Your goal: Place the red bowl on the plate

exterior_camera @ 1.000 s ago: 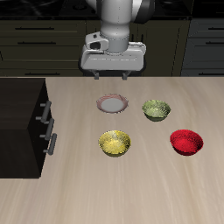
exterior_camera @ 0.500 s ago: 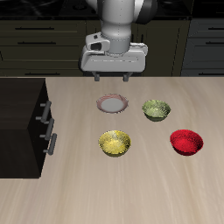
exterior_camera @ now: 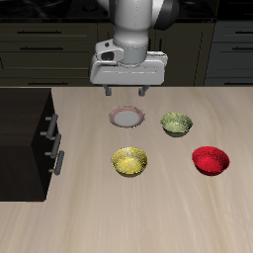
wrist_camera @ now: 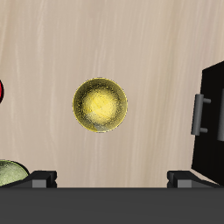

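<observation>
Table [exterior_camera: 148, 217]: light wood top, dark kitchen cabinets behind its back edge. Black drawer cabinet [exterior_camera: 25, 143] sits on the table at the side edge, three grey handles facing the bowls; it also shows in the wrist view [wrist_camera: 210, 122].

Franka arm up high at the back of the table, gripper [exterior_camera: 125, 91] hanging above the surface just behind the plate, holding nothing. Fingers apart: the two fingertips [exterior_camera: 106, 91] show well separated in the exterior view, and the wrist view has them at opposite sides of the frame with open table between.

Four small round items, all separate, none touching:
- plate [exterior_camera: 126, 118], pink-red rim, pale centre, farthest back, bare
- green bowl [exterior_camera: 177, 124] beside the plate, about the same depth
- yellow bowl [exterior_camera: 129, 161] nearer the front edge, in front of the plate; centred in the wrist view [wrist_camera: 100, 104]
- red bowl [exterior_camera: 210, 160] nearer the front edge, in front of the green bowl, well apart from the plate, upright on the table
</observation>
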You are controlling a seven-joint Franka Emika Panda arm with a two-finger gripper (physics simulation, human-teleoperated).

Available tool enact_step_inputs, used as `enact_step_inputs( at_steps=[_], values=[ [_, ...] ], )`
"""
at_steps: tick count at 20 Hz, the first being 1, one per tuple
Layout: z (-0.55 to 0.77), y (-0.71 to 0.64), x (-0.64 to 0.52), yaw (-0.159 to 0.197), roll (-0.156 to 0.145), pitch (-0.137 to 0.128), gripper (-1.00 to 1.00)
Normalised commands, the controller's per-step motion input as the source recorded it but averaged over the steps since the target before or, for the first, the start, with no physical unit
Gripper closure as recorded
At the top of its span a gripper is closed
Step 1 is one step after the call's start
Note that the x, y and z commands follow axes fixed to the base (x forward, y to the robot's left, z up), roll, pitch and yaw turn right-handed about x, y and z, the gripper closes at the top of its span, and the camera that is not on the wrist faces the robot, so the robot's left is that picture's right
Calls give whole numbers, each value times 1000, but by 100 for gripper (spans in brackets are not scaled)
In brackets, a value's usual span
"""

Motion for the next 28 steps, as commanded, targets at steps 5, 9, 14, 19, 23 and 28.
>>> enact_step_inputs(
  at_steps=[5, 9, 14, 19, 23, 28],
  values=[
    [-90, -89, 309, -38, -13, 47, -100],
    [41, 40, 173, 17, 0, 0, -100],
    [60, 89, 199, 8, 12, 14, -100],
    [123, 24, 117, -11, -5, -12, -100],
    [24, 140, 48, -7, 22, 10, -100],
    [-4, 253, 2, 12, 12, 2, -100]
  ],
)
